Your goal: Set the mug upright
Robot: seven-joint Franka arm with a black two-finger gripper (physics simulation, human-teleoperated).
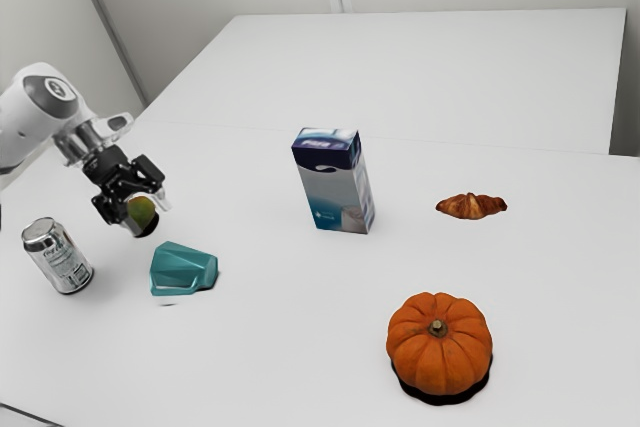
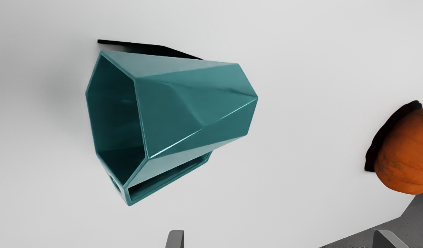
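One each: mug (image 1: 180, 265), can (image 1: 62, 259), carton (image 1: 335, 187), croissant (image 1: 471, 206), pumpkin (image 1: 440, 352), greenish round object (image 1: 143, 212)

Black two-finger gripper (image 1: 147, 212) at end of arm, angled downward, open. Slim grey fingers (image 2: 176, 239) well apart, gap between them. Grey-and-white wrist (image 1: 92, 137) just behind and above gripper, slanting down to it. Rounded white robot arm (image 1: 30, 122) farther back from gripper, coming in from exterior view's left; round dark-grey joint cap (image 1: 61, 89) on it, higher than gripper.
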